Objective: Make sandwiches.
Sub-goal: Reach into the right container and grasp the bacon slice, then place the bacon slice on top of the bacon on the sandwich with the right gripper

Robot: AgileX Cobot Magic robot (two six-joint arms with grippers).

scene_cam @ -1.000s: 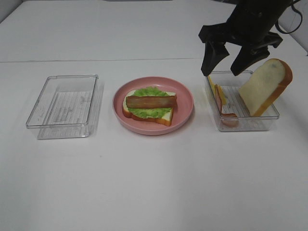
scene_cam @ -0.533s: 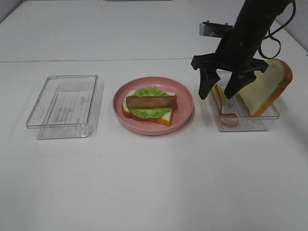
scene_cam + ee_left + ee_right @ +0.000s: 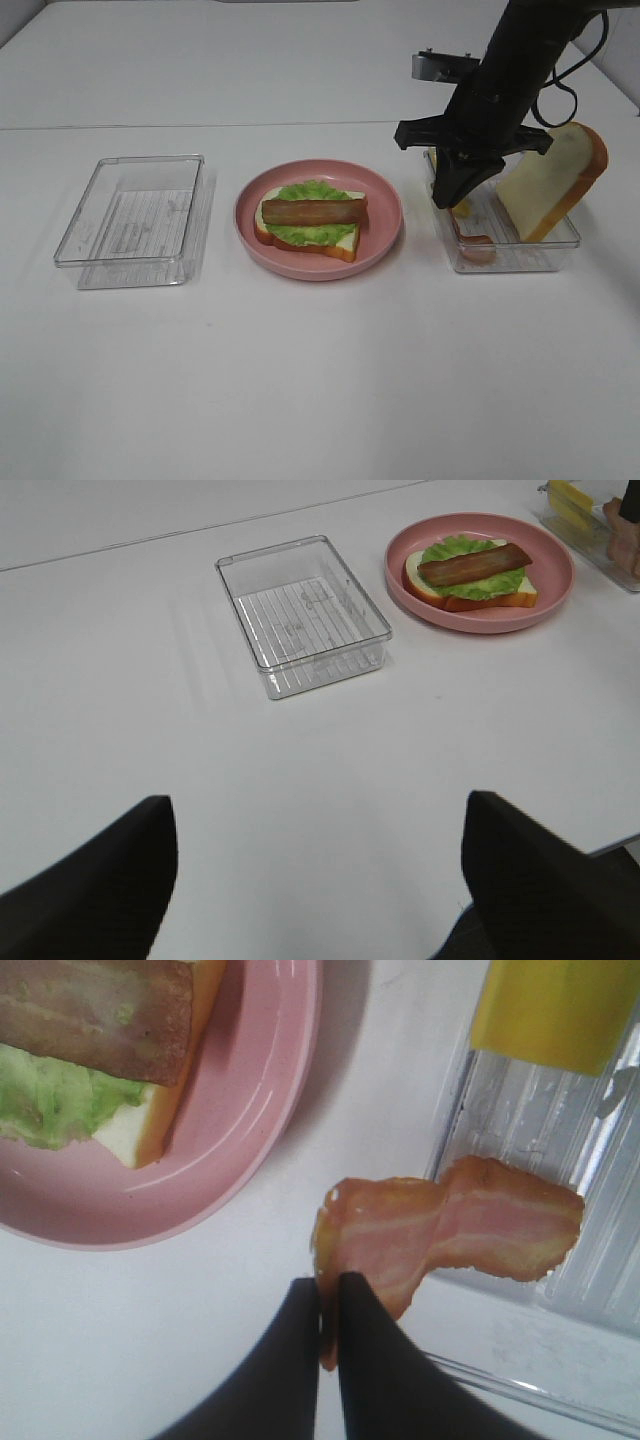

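While the right hand (image 3: 328,1295) is clenched on one end of a loose bacon strip (image 3: 450,1235), that end sits over the plate-side wall of the right tray (image 3: 540,262). Left hand (image 3: 318,875) hangs released above the worktop (image 3: 320,380), holding nothing. Sandwich (image 3: 312,218) sits on the pink plate (image 3: 385,235), mid-worktop: bread base, lettuce, bacon on top. Second bread slice (image 3: 550,180) leans upright in the right tray; cheese (image 3: 550,1005) stands at the tray's plate-side wall. Left tray (image 3: 130,215) sits apart from the plate.
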